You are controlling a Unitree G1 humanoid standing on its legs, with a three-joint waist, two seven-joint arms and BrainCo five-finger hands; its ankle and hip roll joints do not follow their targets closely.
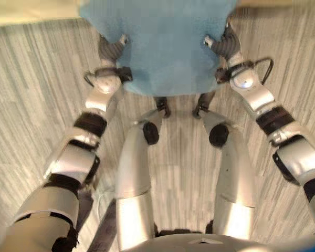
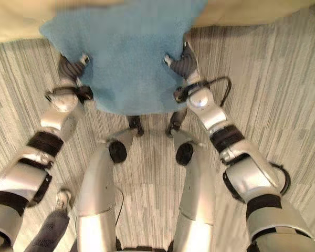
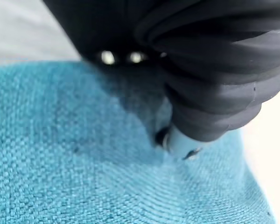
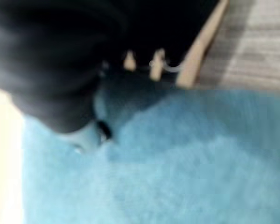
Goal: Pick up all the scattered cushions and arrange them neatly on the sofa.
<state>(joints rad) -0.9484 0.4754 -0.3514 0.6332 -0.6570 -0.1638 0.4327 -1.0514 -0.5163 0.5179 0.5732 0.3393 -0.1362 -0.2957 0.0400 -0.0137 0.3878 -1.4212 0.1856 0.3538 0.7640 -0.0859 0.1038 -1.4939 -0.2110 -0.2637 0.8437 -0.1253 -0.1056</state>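
Home living rm — cream sofa (image 1: pixel 21 13), blue cushion (image 1: pixel 163 42), wood-look floor (image 1: pixel 31 94).

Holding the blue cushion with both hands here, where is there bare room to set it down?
The cream sofa shows bare surface beyond the blue cushion, toward both upper corners. Striped floor lies open outside each arm. It is crowded under the cushion, with the left hand and right hand at its sides.

Blue cushion (image 1: pixel 157 47) blocks the front; striped floor (image 1: pixel 37 94) beside seems open.

Grey streaked wood-grain floor (image 1: pixel 37 105) running lengthwise; pale cream sofa edge (image 2: pixel 252 13) along the far side
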